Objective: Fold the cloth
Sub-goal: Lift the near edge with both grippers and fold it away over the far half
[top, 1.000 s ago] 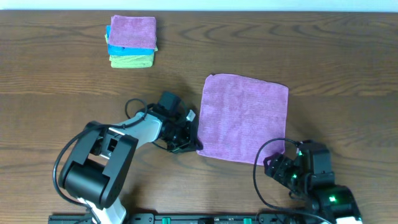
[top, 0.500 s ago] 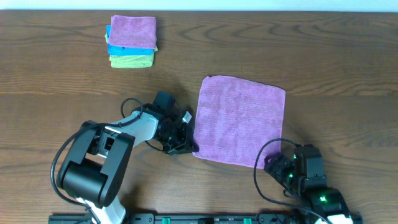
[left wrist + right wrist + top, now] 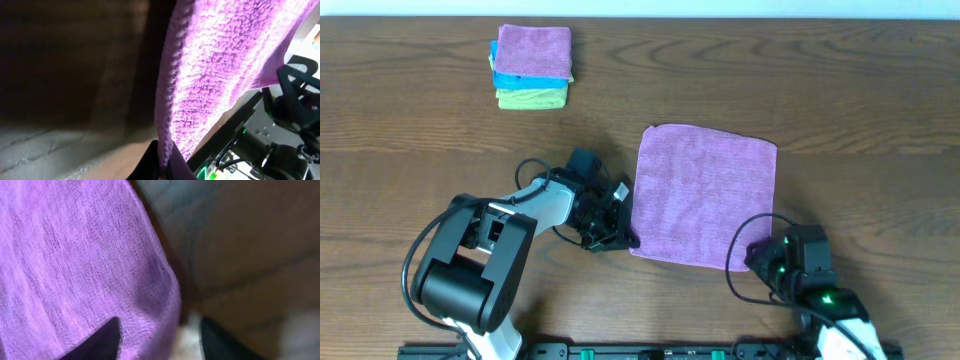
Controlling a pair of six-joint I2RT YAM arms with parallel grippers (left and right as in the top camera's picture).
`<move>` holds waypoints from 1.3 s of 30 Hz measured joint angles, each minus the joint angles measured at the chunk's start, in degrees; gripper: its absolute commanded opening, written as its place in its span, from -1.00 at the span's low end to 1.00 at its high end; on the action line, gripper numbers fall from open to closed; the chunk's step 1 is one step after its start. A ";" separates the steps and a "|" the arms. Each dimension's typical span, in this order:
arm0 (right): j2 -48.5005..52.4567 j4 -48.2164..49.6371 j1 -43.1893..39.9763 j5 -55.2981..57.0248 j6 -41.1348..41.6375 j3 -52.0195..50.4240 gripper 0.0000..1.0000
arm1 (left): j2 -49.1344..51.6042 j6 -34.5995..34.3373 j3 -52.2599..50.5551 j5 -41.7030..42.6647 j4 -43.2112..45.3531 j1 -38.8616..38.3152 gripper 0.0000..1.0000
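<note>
Saw only the fingertips of the right gripper (image 3: 159, 325) in its wrist view, cropped at the bottom. Found the cloth (image 3: 75, 255) there blurred, cropped top and left. Glimpsed the left gripper (image 3: 162, 167) likewise.

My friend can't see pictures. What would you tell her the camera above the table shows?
A purple cloth lies spread flat on a brown wooden table, the left arm's fingers pinching its near left corner and the right arm's fingers open at its near right corner. A stack of folded cloths sits far left.
</note>
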 measured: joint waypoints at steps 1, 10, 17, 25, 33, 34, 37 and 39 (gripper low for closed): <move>1.31 1.25 0.00 -0.07 0.09 0.02 -0.57 | 0.00 0.22 0.00 0.02 -0.33 0.00 -0.88; 6.93 10.19 0.00 -2.75 -3.74 0.04 -0.97 | -0.07 3.08 0.00 -0.04 -3.34 3.98 -0.88; 6.99 10.47 0.00 -7.15 -5.84 2.01 -0.97 | -3.19 9.25 0.00 0.15 -12.61 11.52 -0.88; 6.97 9.84 0.00 -12.63 -6.75 2.16 -0.97 | -7.43 13.70 0.00 -0.04 -19.47 11.56 -0.88; 6.99 8.59 0.00 -16.04 -8.46 3.78 -0.97 | -15.50 13.31 0.00 -1.38 -18.53 11.61 -0.88; 6.99 8.61 0.00 -16.13 -8.76 4.59 -0.97 | -16.70 12.74 0.00 -1.92 -17.84 11.61 -0.88; 7.02 9.01 0.00 -15.47 -10.01 8.50 -0.97 | -20.31 10.12 0.00 -4.17 -15.61 11.61 -0.88; 7.26 9.68 0.00 -14.38 -10.88 11.23 -0.97 | -21.57 8.09 -0.02 -5.51 -13.57 11.61 -0.88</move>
